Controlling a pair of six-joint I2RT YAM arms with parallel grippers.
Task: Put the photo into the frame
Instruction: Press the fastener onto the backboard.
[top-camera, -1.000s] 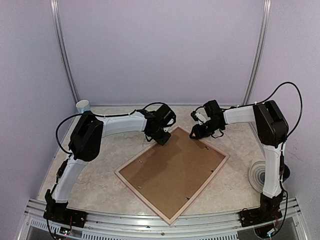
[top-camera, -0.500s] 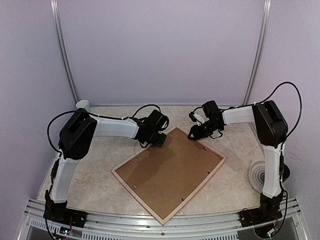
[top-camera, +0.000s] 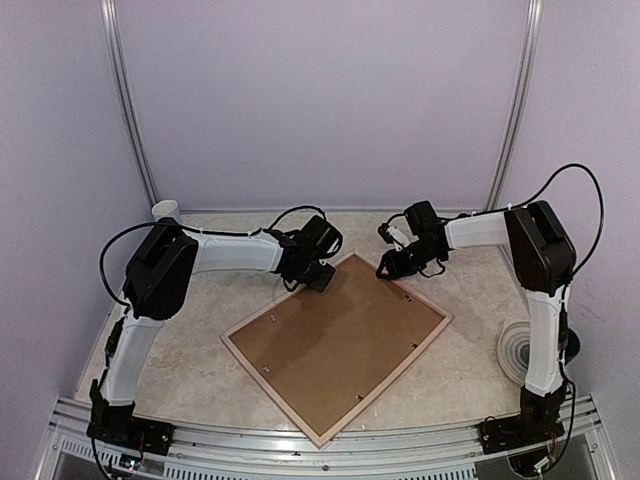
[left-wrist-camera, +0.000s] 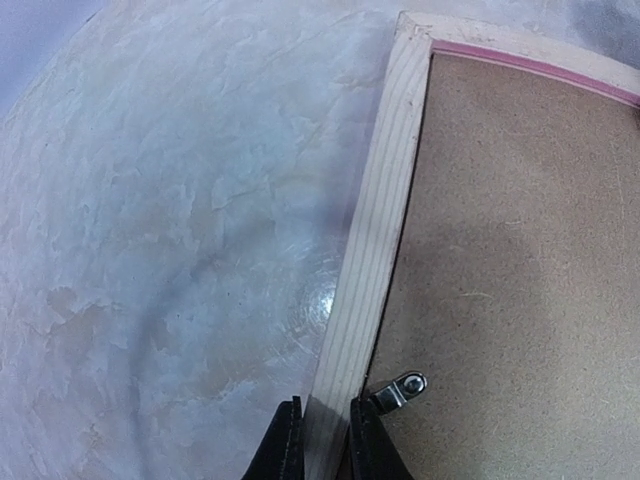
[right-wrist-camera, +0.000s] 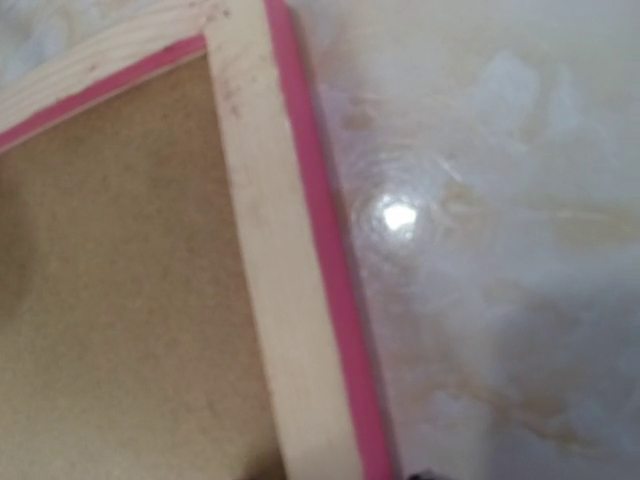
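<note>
**A:** Where is the frame (top-camera: 272, 393) found?

**B:** It is laid flat on the marbled worktop (top-camera: 190, 370), pale wood back upward. It is turned so that 1 corner is pointed toward the arm bases and 1 toward the far wall. A brown backing board (top-camera: 335, 335) is seated inside the rails. A thin pink edge is seen along the rail in both wrist views.

**A:** How is the left gripper (left-wrist-camera: 325, 450) placed?

**B:** It is set on the far-left rail, close to the far corner. In the left wrist view its 2 fingers (left-wrist-camera: 285, 445) are seen on either side of the pale rail and pressed against it, so the rail is clamped between them. A small metal turn clip (left-wrist-camera: 402, 386) is seen on the board, just beside the inner finger.

**A:** And the right gripper (top-camera: 392, 266)?

**B:** It is held above the far-right rail, near the same far corner. That corner, the board and bare worktop are shown in the right wrist view. Its fingers are apart.

**A:** What else is seen on the worktop?

**B:** A white cup (top-camera: 165, 210) is stood at the far-left corner, well apart from the frame. A coil of white material (top-camera: 513, 350) is laid at the right edge, beside the right arm.
</note>
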